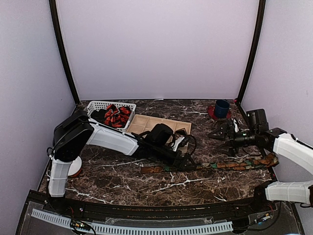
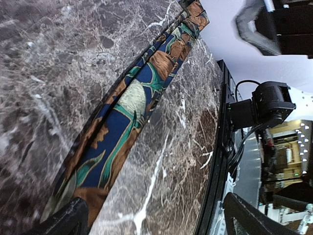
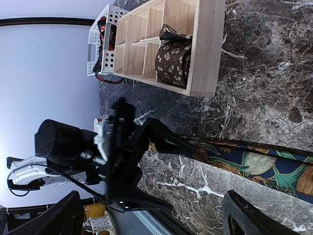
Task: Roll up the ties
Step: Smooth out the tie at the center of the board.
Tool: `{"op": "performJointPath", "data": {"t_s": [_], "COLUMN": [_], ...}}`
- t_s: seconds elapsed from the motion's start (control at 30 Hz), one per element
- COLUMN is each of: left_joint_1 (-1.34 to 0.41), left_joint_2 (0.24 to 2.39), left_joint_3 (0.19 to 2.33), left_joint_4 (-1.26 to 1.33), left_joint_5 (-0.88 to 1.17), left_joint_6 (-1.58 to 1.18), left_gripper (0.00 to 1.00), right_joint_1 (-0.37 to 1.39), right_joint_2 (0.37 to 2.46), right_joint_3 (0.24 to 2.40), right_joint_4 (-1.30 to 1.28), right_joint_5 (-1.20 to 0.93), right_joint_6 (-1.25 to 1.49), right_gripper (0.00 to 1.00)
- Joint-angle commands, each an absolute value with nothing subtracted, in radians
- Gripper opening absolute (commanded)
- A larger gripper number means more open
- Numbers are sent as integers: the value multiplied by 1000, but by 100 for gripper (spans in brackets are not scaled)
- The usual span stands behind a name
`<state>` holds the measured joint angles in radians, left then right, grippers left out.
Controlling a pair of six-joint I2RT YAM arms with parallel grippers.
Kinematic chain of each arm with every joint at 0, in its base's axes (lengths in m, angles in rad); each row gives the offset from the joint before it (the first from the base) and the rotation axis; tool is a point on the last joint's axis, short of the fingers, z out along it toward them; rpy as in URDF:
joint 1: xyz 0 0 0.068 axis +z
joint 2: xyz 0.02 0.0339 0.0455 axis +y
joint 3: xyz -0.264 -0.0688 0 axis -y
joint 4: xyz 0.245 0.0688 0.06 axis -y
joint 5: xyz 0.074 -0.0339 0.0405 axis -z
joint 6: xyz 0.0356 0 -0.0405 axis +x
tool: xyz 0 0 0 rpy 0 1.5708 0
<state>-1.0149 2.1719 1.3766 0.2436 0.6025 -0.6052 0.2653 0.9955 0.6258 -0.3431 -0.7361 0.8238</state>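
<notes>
A long brown-orange tie (image 1: 220, 165) with green and blue patches lies flat across the front of the table. My left gripper (image 1: 189, 161) is low over its middle and open, holding nothing. In the left wrist view the tie (image 2: 128, 105) runs diagonally away from under one fingertip (image 2: 66, 220), and the rest of the gap of the gripper (image 2: 156, 223) shows bare table. My right gripper (image 1: 221, 137) hovers open behind the tie, pointing left. Its wrist view shows the tie (image 3: 254, 164), the left gripper (image 3: 146, 171) and a rolled brown dotted tie (image 3: 173, 58) in a box compartment.
A wooden compartment box (image 1: 146, 122) stands at the back centre. Left of it a white basket (image 1: 98, 105) holds red-and-black ties (image 1: 116, 115). A blue cup (image 1: 221, 107) on a red coaster stands at the back right. The table's black front rail (image 2: 217, 161) is close to the left gripper.
</notes>
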Motion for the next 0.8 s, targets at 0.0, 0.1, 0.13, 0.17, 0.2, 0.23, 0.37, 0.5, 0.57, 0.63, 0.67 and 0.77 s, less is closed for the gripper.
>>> {"op": "performJointPath", "data": {"t_s": [0.0, 0.1, 0.13, 0.17, 0.2, 0.23, 0.37, 0.5, 0.57, 0.63, 0.67, 0.77], "left_joint_1": [-1016, -1002, -995, -987, -981, -974, -931, -885, -875, -873, -872, -862], "left_joint_2": [1933, 1769, 1714, 1662, 1613, 1563, 1427, 1358, 1328, 1284, 1263, 1207], "left_joint_3": [1313, 1190, 1145, 1107, 1072, 1043, 964, 937, 920, 890, 871, 822], "left_joint_4": [144, 171, 184, 194, 193, 187, 138, 91, 98, 126, 144, 180], "left_joint_5": [467, 372, 346, 322, 291, 258, 166, 151, 136, 103, 87, 41], "left_joint_6": [-492, -454, -446, -440, -432, -428, -419, -440, -452, -464, -470, -503], "left_gripper": [99, 99, 99, 99, 99, 99, 99, 99, 99, 99, 99, 99], "right_joint_1": [285, 345, 366, 386, 405, 428, 460, 489, 512, 528, 530, 529], "right_joint_2": [1032, 1089, 1119, 1152, 1188, 1224, 1355, 1471, 1513, 1545, 1557, 1600], "right_joint_3": [566, 522, 516, 519, 525, 532, 546, 565, 583, 581, 572, 558], "right_joint_4": [-133, 54, 90, 119, 140, 154, 252, 339, 348, 397, 437, 500], "right_joint_5": [-818, -851, -861, -875, -889, -901, -956, -988, -984, -985, -988, -1001], "right_joint_6": [923, 995, 1000, 997, 987, 974, 947, 943, 929, 949, 965, 968], "right_gripper": [98, 98, 98, 98, 98, 98, 98, 98, 98, 98, 98, 98]}}
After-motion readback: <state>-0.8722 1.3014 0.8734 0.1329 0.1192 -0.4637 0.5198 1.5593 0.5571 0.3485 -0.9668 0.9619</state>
